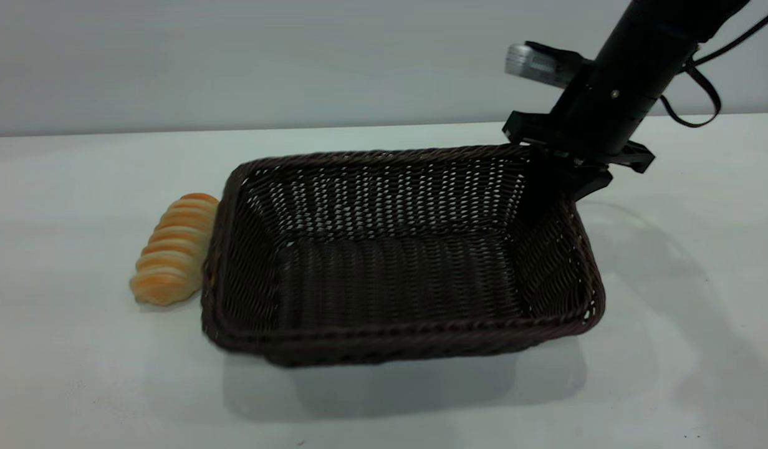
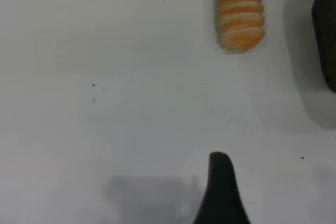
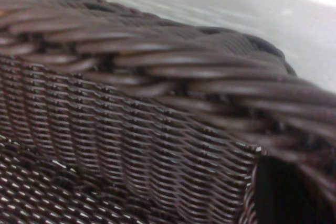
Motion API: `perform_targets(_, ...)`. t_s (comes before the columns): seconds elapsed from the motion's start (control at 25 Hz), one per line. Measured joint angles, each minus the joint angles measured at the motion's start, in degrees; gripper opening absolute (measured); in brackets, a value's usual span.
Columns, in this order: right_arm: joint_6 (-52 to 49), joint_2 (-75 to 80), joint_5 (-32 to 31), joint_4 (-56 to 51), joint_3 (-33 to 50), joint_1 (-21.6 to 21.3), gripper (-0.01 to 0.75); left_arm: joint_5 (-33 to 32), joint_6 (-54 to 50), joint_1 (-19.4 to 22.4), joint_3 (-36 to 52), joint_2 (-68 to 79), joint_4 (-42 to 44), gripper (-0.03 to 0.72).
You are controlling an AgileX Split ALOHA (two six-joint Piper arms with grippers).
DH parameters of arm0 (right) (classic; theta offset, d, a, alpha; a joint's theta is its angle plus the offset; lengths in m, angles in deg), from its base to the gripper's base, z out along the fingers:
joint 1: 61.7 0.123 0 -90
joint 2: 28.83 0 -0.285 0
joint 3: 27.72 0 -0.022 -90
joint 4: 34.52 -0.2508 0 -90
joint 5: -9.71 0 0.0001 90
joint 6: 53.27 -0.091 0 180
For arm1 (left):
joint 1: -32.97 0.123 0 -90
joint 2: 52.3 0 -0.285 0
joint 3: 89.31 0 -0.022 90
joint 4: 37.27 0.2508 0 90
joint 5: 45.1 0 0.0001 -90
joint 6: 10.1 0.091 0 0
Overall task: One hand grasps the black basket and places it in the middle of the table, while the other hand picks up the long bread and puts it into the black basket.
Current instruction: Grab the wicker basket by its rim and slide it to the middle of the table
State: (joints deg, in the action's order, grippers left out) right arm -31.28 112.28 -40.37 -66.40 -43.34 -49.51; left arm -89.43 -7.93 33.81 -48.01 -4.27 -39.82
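Note:
The black basket [image 1: 396, 262] is in the middle of the table [image 1: 78, 374], empty, with a wide shadow under its front side. My right gripper [image 1: 568, 171] is shut on the braided rim at the basket's far right corner. In the right wrist view one dark finger [image 3: 286, 195] lies against the inside of the basket [image 3: 157, 129] wall. The long bread [image 1: 175, 249] lies on the table just left of the basket. In the left wrist view the long bread [image 2: 240, 9] lies ahead of my left gripper [image 2: 257, 198], which hovers open over bare table with one finger [image 2: 220, 187] showing.
A plain wall rises behind the table's back edge. A dark edge of the basket [image 2: 326, 35] shows at the side of the left wrist view, with a gap of bare tabletop between it and the bread. My left arm is outside the exterior view.

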Motion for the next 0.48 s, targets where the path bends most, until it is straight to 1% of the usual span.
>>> perform_targets(0.16,1.12,0.00,-0.51,0.04,0.00,1.02,0.109,0.10,0.00,0.00,0.00,0.00,0.00,0.590)
perform_targets(0.36,0.95,0.00,-0.51,0.11,0.00,1.04,0.110,0.10,0.00,0.00,0.00,0.00,0.00,0.590)
perform_targets(0.48,-0.12,0.00,-0.07,0.64,0.00,1.04,0.123,0.10,0.00,0.00,0.00,0.00,0.00,0.590)
